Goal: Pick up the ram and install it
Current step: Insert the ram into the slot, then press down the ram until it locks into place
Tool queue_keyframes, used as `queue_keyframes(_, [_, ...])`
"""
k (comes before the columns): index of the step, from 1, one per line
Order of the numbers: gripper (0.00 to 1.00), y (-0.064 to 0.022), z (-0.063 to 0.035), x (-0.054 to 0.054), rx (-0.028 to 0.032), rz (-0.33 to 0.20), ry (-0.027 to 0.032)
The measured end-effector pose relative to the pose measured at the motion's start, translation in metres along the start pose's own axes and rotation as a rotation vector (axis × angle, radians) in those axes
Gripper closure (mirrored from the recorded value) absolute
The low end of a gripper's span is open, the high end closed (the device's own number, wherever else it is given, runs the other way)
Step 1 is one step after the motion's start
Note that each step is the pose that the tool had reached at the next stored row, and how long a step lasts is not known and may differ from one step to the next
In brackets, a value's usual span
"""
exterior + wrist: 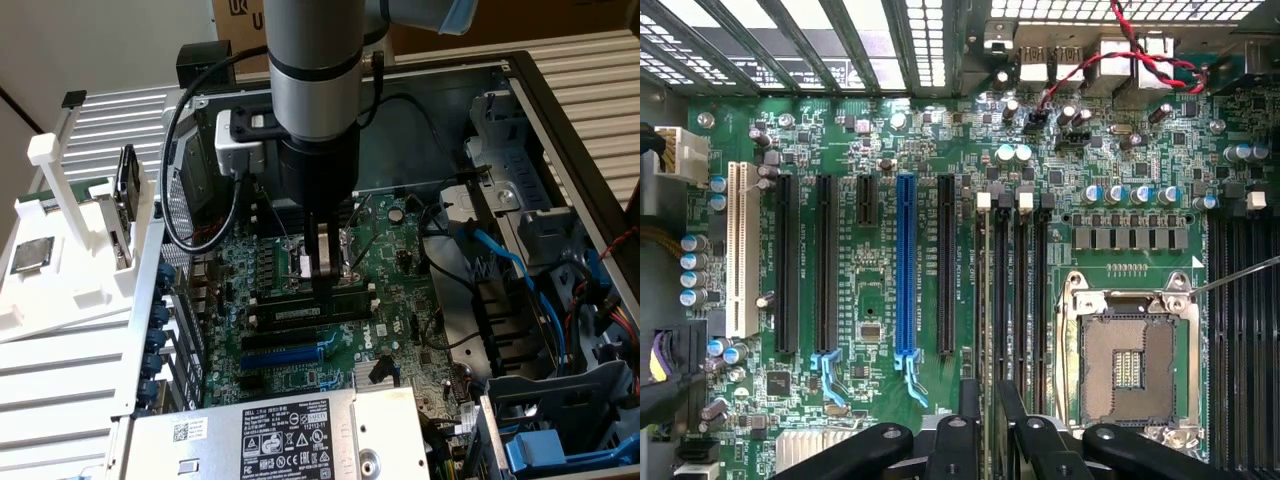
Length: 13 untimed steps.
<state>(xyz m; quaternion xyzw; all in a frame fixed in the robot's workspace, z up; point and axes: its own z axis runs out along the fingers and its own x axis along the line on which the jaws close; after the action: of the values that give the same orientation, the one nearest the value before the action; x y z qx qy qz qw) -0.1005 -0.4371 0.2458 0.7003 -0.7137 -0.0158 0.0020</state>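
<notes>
Green ram [985, 320] edge-on in end effector [985, 400], slots alongside

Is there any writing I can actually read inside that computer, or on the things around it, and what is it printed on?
"DELL": white logo on the green motherboard, the one text I can read, and only just.
Black label on the silver power supply box: rows of print and symbols, too small to read.
Small barcode sticker on that box: unreadable.
Cardboard box behind the case: dark letters cut off, unreadable.
White lettering along the motherboard's slots in the wrist view: too small to read.
</notes>
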Motion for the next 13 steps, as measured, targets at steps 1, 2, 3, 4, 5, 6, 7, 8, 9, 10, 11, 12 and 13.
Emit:
queue_keyframes(1, [0.78, 0.0, -0.001, 0.0, -0.0001, 0.0, -0.0001])
queue_keyframes(2, [0.78, 0.0, -0.0009, 0.0, 0.0, 0.0, -0.0003])
queue_keyframes(3, [0.78, 0.0, -0.001, 0.0, 0.0, 0.0, -0.0002])
queue_keyframes(4, [0.78, 0.0001, -0.001, 0.0, 0.0, 0.0, -0.0002])
queue_keyframes(5, [0.78, 0.0001, -0.001, 0.0, -0.0001, 0.0, -0.0002])
queue_keyframes(6, [0.78, 0.0, -0.001, 0.0, 0.0, 0.0, -0.0002])
queue_keyframes(7, [0.78, 0.0001, -0.001, 0.0, -0.0001, 0.0, -0.0002])
queue_keyframes(8, [0.78, 0.0, -0.001, 0.0, 0.0, 0.0, -0.0002])
queue_keyframes(9, [0.78, 0.0001, -0.001, 0.0, -0.0001, 0.0, -0.0002])
queue_keyframes(10, [0.78, 0.0001, -0.001, 0.0, -0.0001, 0.0, -0.0002])
queue_keyframes(11, [0.78, 0.0001, -0.001, 0.0, -0.0001, 0.0, -0.0002])
queue_keyframes(12, [0.78, 0.0001, -0.001, 0.0, -0.0001, 0.0, -0.0002])
queue_keyframes(13, [0.78, 0.0001, -0.001, 0.0, -0.0001, 0.0, -0.0002])
